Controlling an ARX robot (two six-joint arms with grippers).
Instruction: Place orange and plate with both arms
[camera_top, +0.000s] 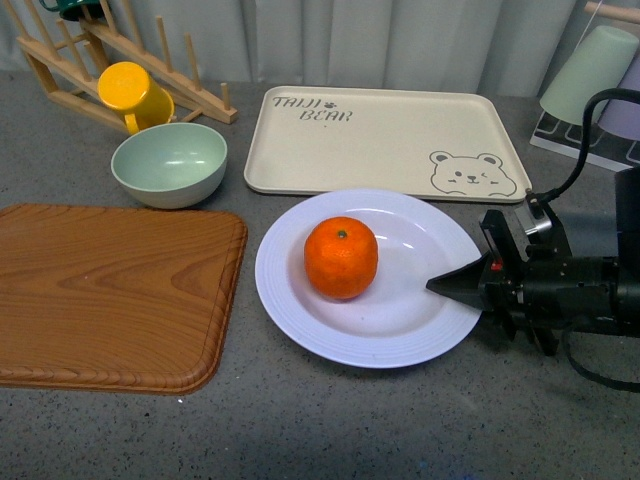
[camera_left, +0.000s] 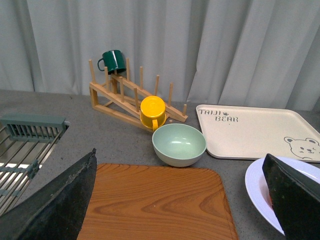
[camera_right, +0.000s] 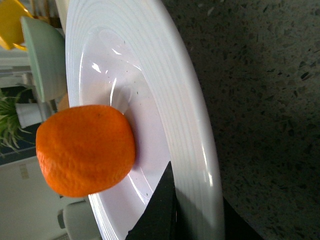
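Brown wood board closest, front-left on grey table. Just right of it, plate, flat on table, w/ orange sitting in the dip, a bit left of middle, green spot up. Down in the low part, so prob. no rolling off.

Right gripper at plate's right edge, lying low & sideways. Pointy black finger reaching over ridged rim onto the inside. Kept low like that prob. to get rim between jaws. Squeezing rim. Not touching orange.

Left gripper spread wide, nothing between fingers, up over near side of board, well apart from plate. Prob. parked there so as not to bump right arm.

Bear tray just behind plate. Mint bowl & yellow cup back-left, out of the way.

Orange-in-plate part looks done. Guess: right arm about to let go, or about to move plate; can't say which. If moving, go slow, or orange may roll.
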